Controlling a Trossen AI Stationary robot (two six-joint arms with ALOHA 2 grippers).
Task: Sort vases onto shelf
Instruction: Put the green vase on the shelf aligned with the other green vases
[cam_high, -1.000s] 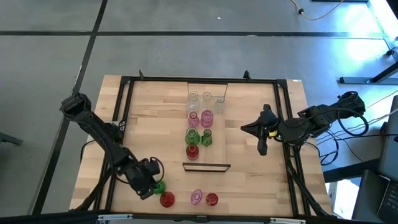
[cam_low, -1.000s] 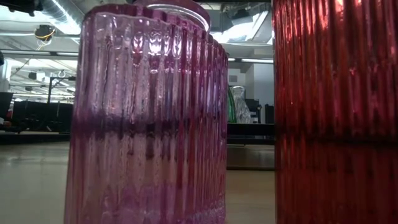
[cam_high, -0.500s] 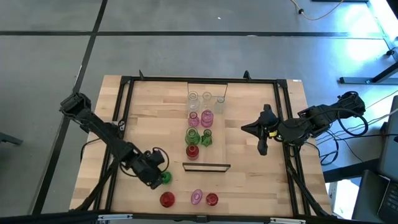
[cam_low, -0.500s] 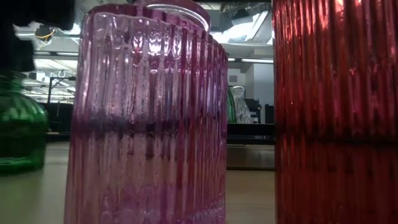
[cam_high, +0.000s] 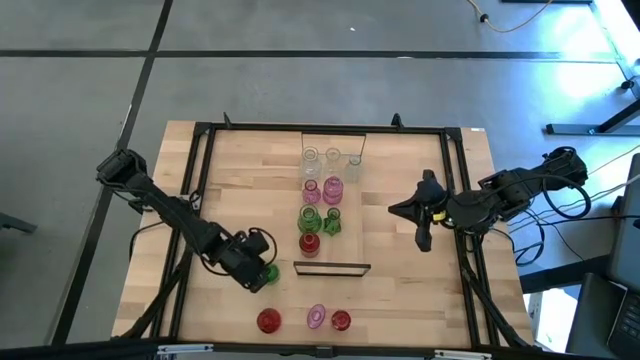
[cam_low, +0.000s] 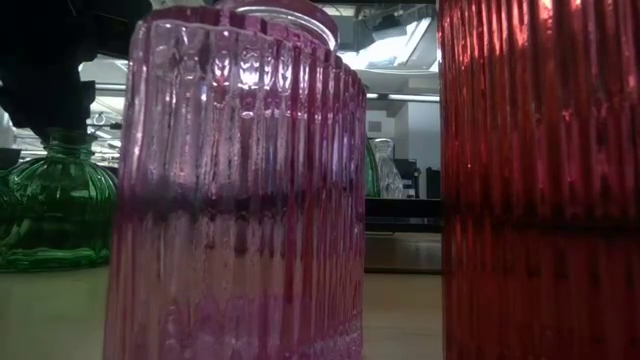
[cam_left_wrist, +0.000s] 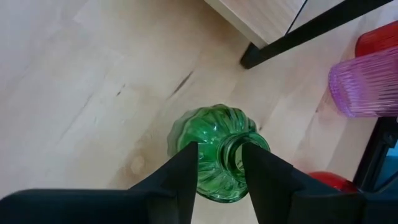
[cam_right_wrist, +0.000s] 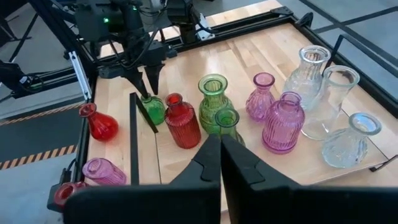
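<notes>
My left gripper (cam_high: 262, 272) is shut on a small green vase (cam_left_wrist: 208, 127) just left of the shelf's near end frame (cam_high: 332, 267). The vase also shows in the low view (cam_low: 55, 215), its base at or just above the tabletop; I cannot tell which. The shelf (cam_high: 347, 250) is a pale plank with black end frames. It carries clear, pink, green and red vases (cam_high: 322, 190) standing grouped by colour. My right gripper (cam_high: 422, 238) hangs shut above the table's right side, touching nothing. My left gripper pinches the green vase's narrow neck (cam_left_wrist: 233, 152) between its two fingers (cam_left_wrist: 186, 163), one on each side just below the rim. The fingers slant steeply down from the table's left. The vase stays upright, mouth up, belly below the fingers.
A red vase (cam_high: 268, 320), a pink one (cam_high: 316, 317) and another red one (cam_high: 341, 320) stand near the table's near edge. The pink (cam_low: 235, 200) and the red (cam_low: 540, 180) fill most of the low view. A black frame (cam_high: 200, 180) runs round the tabletop.
My left gripper has swung with the green vase away from the near edge, toward the far edge and slightly right, up to the shelf's near end. The vase has stayed upright in the hold. The gripper has turned a little.
</notes>
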